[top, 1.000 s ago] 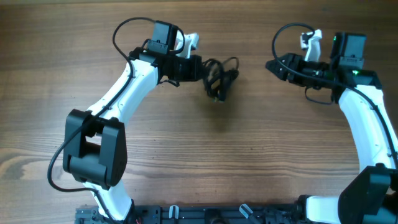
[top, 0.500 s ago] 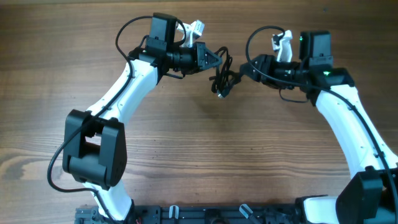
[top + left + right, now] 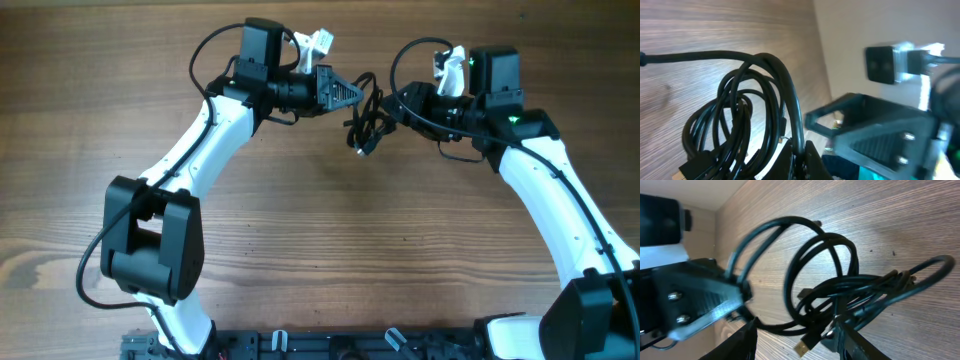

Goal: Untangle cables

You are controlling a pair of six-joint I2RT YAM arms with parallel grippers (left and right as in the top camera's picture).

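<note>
The right gripper (image 3: pixel 390 110) swung in over the last second and now sits spread around the cables (image 3: pixel 365 125), not biting yet. Meanwhile the left gripper (image 3: pixel 350 90) is pinching one loop, with the bundle between them near the far side of the tabletop (image 3: pixel 320 230). It's all one clump, but a two-handed pull-apart looks close.

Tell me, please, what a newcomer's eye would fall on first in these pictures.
A tangled bundle of black cables hangs above the far middle of the wooden table. The left end effector pinches it at one loop. The right end effector meets it from the opposite side, jaws open with coils between them.
</note>
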